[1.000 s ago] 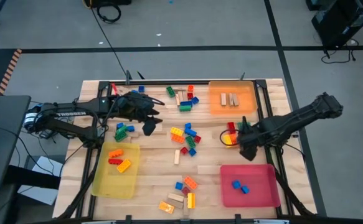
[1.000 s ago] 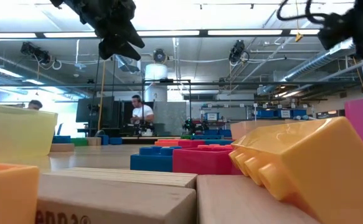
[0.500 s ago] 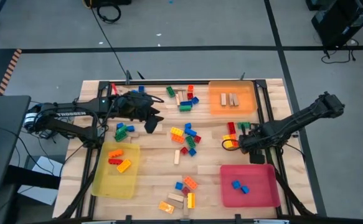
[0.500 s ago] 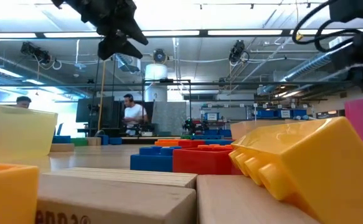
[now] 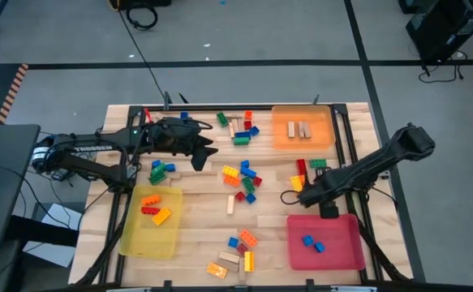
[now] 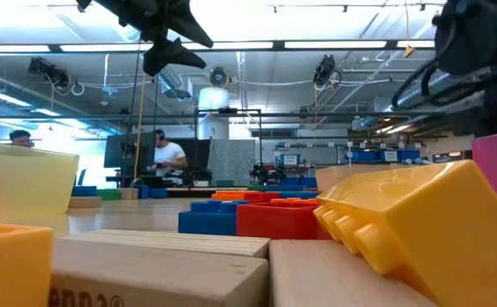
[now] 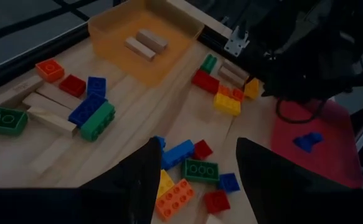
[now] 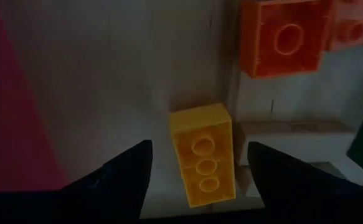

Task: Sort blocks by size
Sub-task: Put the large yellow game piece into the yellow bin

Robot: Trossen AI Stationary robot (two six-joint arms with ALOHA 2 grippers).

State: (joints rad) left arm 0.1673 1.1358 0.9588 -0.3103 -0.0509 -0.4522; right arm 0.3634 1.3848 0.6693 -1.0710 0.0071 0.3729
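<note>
Wooden table (image 5: 195, 223) seen from above, blocks scattered across it. At about 8 o'clock of the table sits the yellow tray (image 5: 131, 235) with an orange, a red and another orange block inside. The left gripper (image 5: 204, 152) hangs above the table toward 10 o'clock, pointing right; its wrist view shows the two dark fingers (image 7: 141, 177) spread apart with nothing between them, over the central cluster of blocks (image 7: 190, 177) of blue, green, red, orange and yellow pieces. Just below that arm in the high view lies a small green and blue group (image 5: 161, 170). At 12 o'clock, a mixed group (image 5: 238, 128) holds green, red, blue and tan wooden pieces. Near 6 o'clock lies another group (image 5: 238, 251) of blue, orange, yellow and tan pieces. The orange tray (image 5: 327, 122) at about 1 o'clock holds two tan wooden blocks (image 5: 301, 130). The right gripper (image 5: 301, 197) is low over the table at about 3 o'clock, just above the red tray's upper edge; its fingers (image 8: 128, 171) stand apart, holding nothing, with a yellow block (image 8: 203, 152) lying on the wood between them, and an orange block (image 8: 284, 37) and a tan piece beside it. The red tray (image 5: 346, 255) at 5 o'clock holds two blue blocks (image 5: 312, 242).
</note>
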